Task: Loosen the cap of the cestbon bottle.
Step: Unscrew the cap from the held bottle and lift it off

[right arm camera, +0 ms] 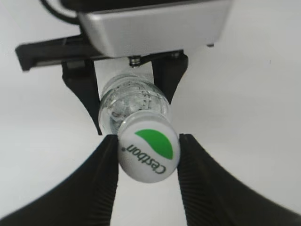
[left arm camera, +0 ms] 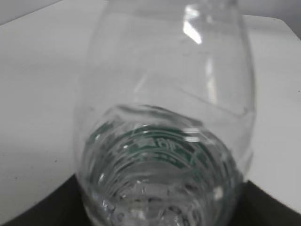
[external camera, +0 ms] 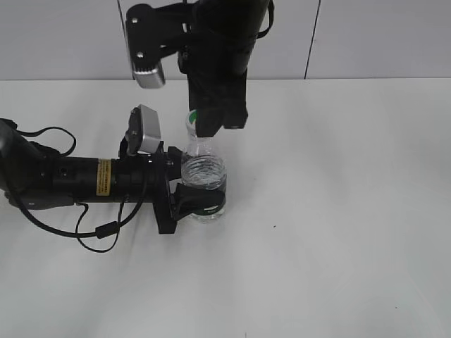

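The cestbon bottle [external camera: 203, 176] stands upright on the white table, clear and ribbed with a dark green label low down. My left gripper [external camera: 184, 201] is shut on its lower body from the left; the left wrist view is filled by the bottle [left arm camera: 164, 141]. My right gripper [external camera: 211, 120] comes down from above. In the right wrist view its two black jaws [right arm camera: 148, 155] are shut on the sides of the white cap [right arm camera: 148, 153], which has a green half-circle and "Cestbon" on top. In the exterior view the cap [external camera: 192, 116] is mostly hidden by the right gripper.
The white table [external camera: 338, 211] spreads all round the bottle. The left arm's black cable [external camera: 84, 236] loops on the table at the left. A pale wall with a dark vertical seam [external camera: 310, 42] stands behind.
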You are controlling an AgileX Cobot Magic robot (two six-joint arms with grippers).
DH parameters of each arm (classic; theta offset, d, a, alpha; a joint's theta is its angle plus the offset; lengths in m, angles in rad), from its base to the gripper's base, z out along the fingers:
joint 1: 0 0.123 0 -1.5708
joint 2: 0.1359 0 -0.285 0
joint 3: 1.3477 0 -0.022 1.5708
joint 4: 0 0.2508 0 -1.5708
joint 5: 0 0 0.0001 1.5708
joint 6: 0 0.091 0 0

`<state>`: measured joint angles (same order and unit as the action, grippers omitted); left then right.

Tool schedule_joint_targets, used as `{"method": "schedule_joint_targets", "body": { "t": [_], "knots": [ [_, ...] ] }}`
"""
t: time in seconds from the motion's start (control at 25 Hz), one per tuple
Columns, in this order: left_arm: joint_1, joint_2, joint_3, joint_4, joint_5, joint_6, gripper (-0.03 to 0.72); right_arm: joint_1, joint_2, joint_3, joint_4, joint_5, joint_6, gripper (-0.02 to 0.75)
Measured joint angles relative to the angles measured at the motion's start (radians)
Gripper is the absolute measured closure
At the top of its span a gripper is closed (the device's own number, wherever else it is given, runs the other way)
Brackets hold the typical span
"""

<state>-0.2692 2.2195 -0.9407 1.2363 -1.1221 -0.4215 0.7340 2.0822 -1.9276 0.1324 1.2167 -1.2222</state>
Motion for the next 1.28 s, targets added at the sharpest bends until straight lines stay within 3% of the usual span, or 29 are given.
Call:
{"method": "schedule_joint_targets", "body": {
  "t": [0.24, 0.48, 0.8, 1.0, 1.28],
  "knots": [
    [0.000, 0.000, 0.000, 0.000, 0.000, 0.000, 0.276, 0.000, 0.000, 0.000, -0.002, -0.003, -0.494, 0.440],
    [0.000, 0.000, 0.000, 0.000, 0.000, 0.000, 0.276, 0.000, -0.004, 0.000, -0.002, -0.003, -0.610, 0.441],
    [0.000, 0.000, 0.000, 0.000, 0.000, 0.000, 0.276, 0.000, -0.053, 0.000, 0.042, -0.002, -0.621, 0.442],
    [0.000, 0.000, 0.000, -0.001, 0.000, 0.000, 0.276, 0.000, -0.075, 0.000, 0.051, -0.002, -0.475, 0.442],
    [0.000, 0.000, 0.000, -0.001, 0.000, 0.000, 0.276, 0.000, -0.120, 0.000, 0.051, -0.001, 0.035, 0.442]
  ]
}}
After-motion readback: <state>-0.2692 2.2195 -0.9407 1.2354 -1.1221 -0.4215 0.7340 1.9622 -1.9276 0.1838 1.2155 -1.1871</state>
